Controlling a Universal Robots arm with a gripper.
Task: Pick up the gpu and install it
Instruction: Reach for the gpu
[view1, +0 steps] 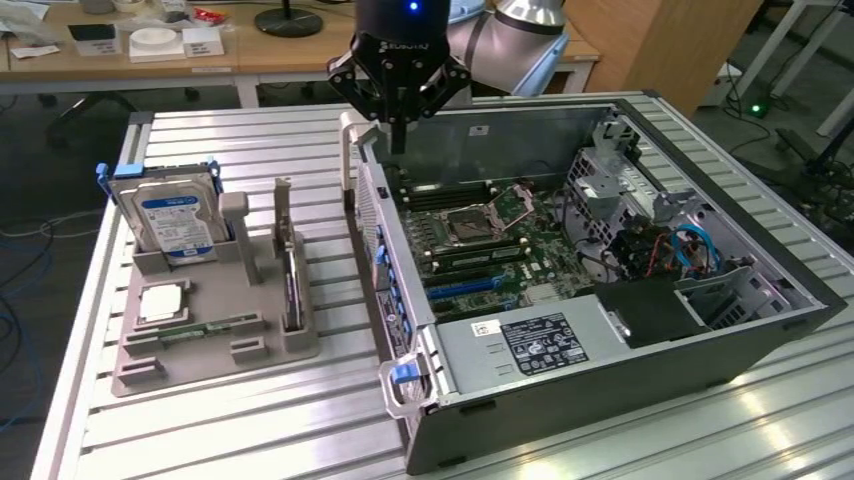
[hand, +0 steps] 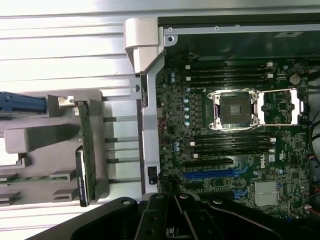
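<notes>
I found the tool (view1: 396, 132) closed narrow, holding nothing, above the open case (view1: 561, 400). The gpu (view1: 290, 285) stood on edge in its holder (view1: 200, 357), top edge free for grasping.

A pale metal table (view1: 240, 150) of long ribbed slats takes up most of the exterior view, from the upper left down to the bottom edge. Two things lie directly on it. At the left centre of the frame sits a flat grey holder (view1: 200, 350), squared to the slats. From the centre to the right lies an open dark case (view1: 627, 370) on its side, its near corner at the lower middle. A narrow strip of bare slats separates them.
</notes>
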